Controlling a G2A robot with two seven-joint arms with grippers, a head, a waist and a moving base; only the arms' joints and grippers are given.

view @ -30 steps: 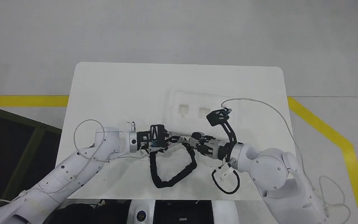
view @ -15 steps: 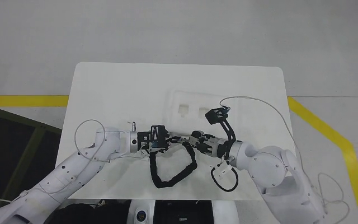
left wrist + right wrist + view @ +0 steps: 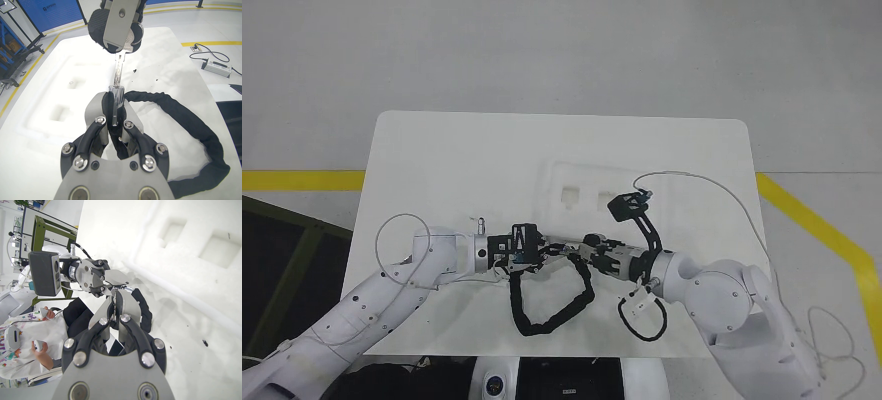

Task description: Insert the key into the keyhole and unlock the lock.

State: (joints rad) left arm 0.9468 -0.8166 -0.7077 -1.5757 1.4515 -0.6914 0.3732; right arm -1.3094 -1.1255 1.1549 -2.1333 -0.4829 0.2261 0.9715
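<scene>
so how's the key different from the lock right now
The key is a thin flat blade, held in the right gripper; the lock is a stubby chrome barrel, held in the left gripper. The lock trails a black sleeved chain; the key has none. Both are shiny metal, meeting end to end.

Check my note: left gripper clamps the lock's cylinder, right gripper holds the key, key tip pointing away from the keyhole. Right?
Not quite: the key points at the keyhole, its tip at the opening, as the left wrist view shows. Correct: left gripper on cylinder, right gripper on key.
</scene>
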